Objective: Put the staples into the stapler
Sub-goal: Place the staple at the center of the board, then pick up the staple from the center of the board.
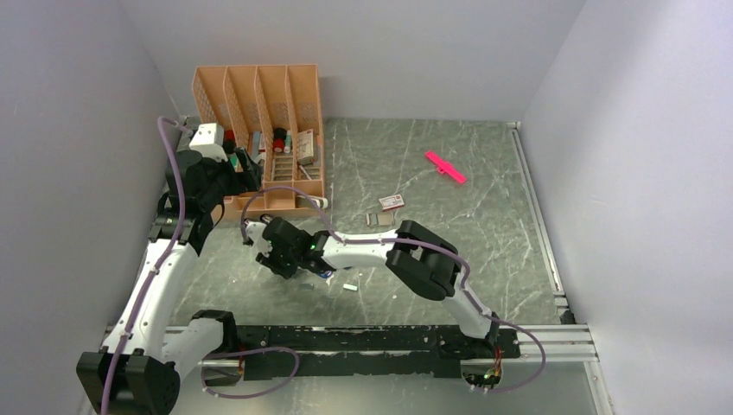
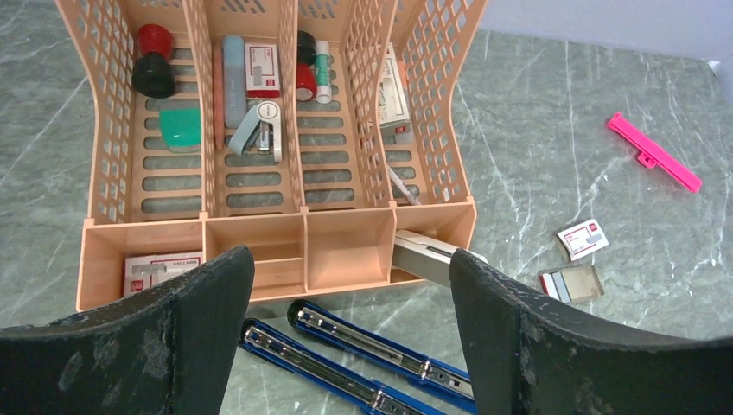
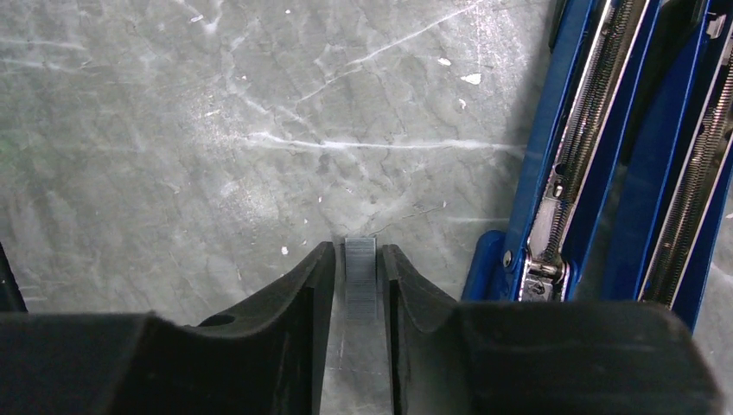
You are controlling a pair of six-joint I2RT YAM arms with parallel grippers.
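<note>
The blue stapler [image 2: 363, 354] lies folded open on the table in front of the orange organiser, its two metal channels facing up. It also fills the right side of the right wrist view [image 3: 596, 156]. A short grey strip of staples [image 3: 360, 272] sits between the fingers of my right gripper [image 3: 360, 259], just left of the stapler. A narrow gap shows on each side of the strip, so the jaws stand slightly open around it. My left gripper [image 2: 350, 277] hangs wide open above the organiser with nothing in it.
The orange organiser [image 1: 259, 138] with office items stands at the back left. A pink-and-white staple box [image 1: 391, 202] and its open tray [image 1: 380, 220] lie mid-table. A pink plastic stick [image 1: 445, 167] lies farther back right. A small pale strip [image 1: 350, 286] rests near the right arm.
</note>
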